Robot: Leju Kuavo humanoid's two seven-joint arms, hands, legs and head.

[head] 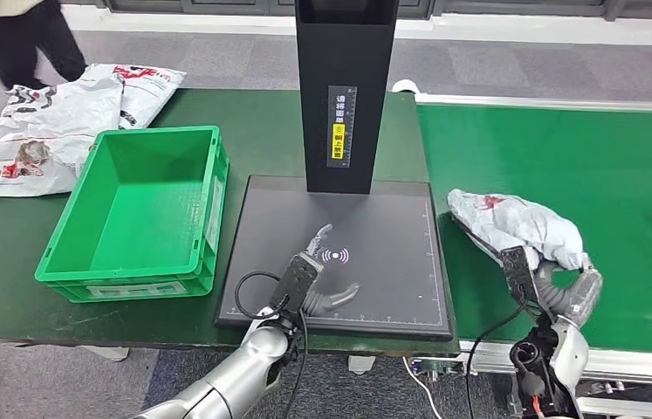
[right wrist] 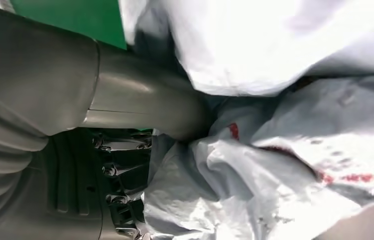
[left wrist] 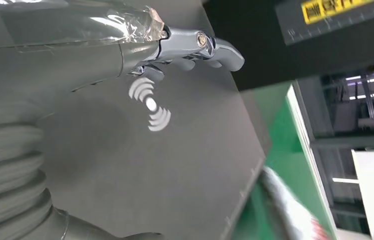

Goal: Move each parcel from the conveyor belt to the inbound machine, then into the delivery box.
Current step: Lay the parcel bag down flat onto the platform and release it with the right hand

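**A:** Where's your parcel [head: 514, 223] right now?

**B:** Held above the conveyor belt [head: 566, 157], at about four o'clock from the inbound machine [head: 339, 253]. Your right hand [head: 566, 288] grips its near end. In the right wrist view the thumb presses into the plastic and the darker fingers sit under a fold, so it looks clamped on the bag.

**A:** How will it carry?

**B:** I'd judge it light and soft: a crumpled grey poly mailer, slack, probably slippery. Expect it to sag and droop from your grip. Keep a firm hold, or the film may slide out.

**A:** And your left hand [head: 322, 275]?

**B:** Over the machine's dark pad, beside the wireless mark, fingers apart and holding nothing.

**A:** The delivery box [head: 134, 209]?

**B:** At nine o'clock from the pad, green, nothing visible in it. More bagged parcels [head: 51, 122] lie at its eleven o'clock, where a person [head: 17, 35] stands.
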